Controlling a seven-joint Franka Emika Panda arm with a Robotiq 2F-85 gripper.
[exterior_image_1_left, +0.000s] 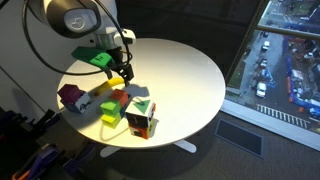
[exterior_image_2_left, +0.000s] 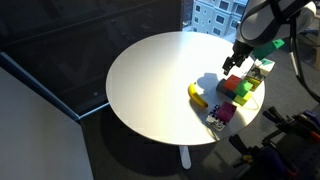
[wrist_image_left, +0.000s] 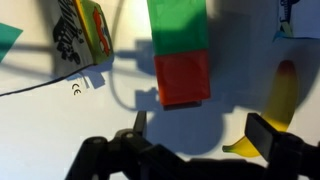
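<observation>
My gripper (exterior_image_1_left: 122, 72) hangs open and empty well above the round white table (exterior_image_1_left: 180, 70), also seen in an exterior view (exterior_image_2_left: 236, 64). In the wrist view its two fingers (wrist_image_left: 200, 135) straddle bare tabletop. A red block (wrist_image_left: 183, 78) lies just ahead of them, with a green block (wrist_image_left: 178, 25) touching its far end. A yellow banana (wrist_image_left: 280, 95) lies beside the right finger. In both exterior views the red block (exterior_image_1_left: 120, 98) (exterior_image_2_left: 242, 98), green block (exterior_image_2_left: 240, 91) and banana (exterior_image_1_left: 86, 103) (exterior_image_2_left: 197, 95) sit in a cluster of toys near the table edge.
A printed colourful cube (exterior_image_1_left: 140, 119) (wrist_image_left: 85, 30), a purple block (exterior_image_1_left: 70, 95) (exterior_image_2_left: 225, 113) and a yellow-green block (exterior_image_1_left: 110, 114) lie in the same cluster. The table edge is close to the toys. A window and a drop to the floor flank the table (exterior_image_2_left: 150, 80).
</observation>
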